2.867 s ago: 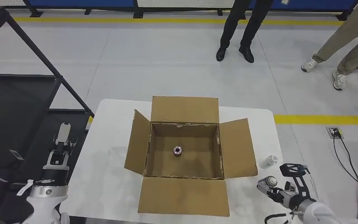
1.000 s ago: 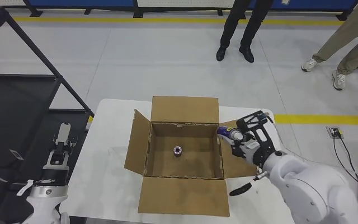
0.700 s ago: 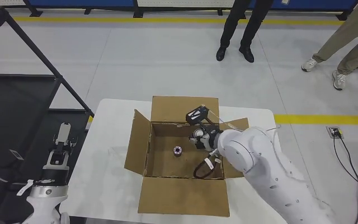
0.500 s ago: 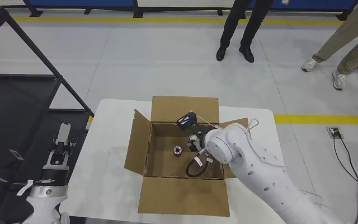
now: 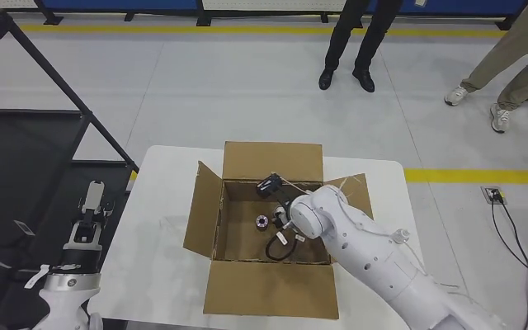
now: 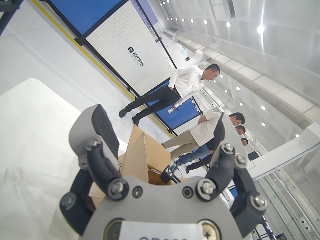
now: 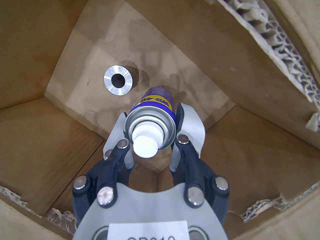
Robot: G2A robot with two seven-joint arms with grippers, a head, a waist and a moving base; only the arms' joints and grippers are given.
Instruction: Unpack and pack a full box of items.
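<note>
An open cardboard box (image 5: 272, 169) stands mid-table with all flaps spread. My right gripper (image 7: 152, 119) is down inside it, shut on a blue spray can (image 7: 151, 114) with a white nozzle, held upright above the box floor (image 7: 105, 38). A short metal cylinder with a centre hole (image 7: 118, 80) stands on the floor just beside the can; it is also visible as the small metal cylinder (image 5: 261, 221) from above. The right arm (image 5: 330, 227) covers the box's right half. My left gripper (image 6: 160, 131) rests off the table's left edge, open and empty, pointing up toward the box (image 6: 142, 151).
The white table (image 5: 165, 239) has bare surface left of the box. The box's right wall has a torn, ragged rim (image 7: 270, 41). A black frame (image 5: 74, 107) stands at the far left. People stand on the floor beyond the table.
The right arm carried the spray can from the table's front right corner up over the right flap and down into the box beside the metal cylinder. The left arm stayed still.
</note>
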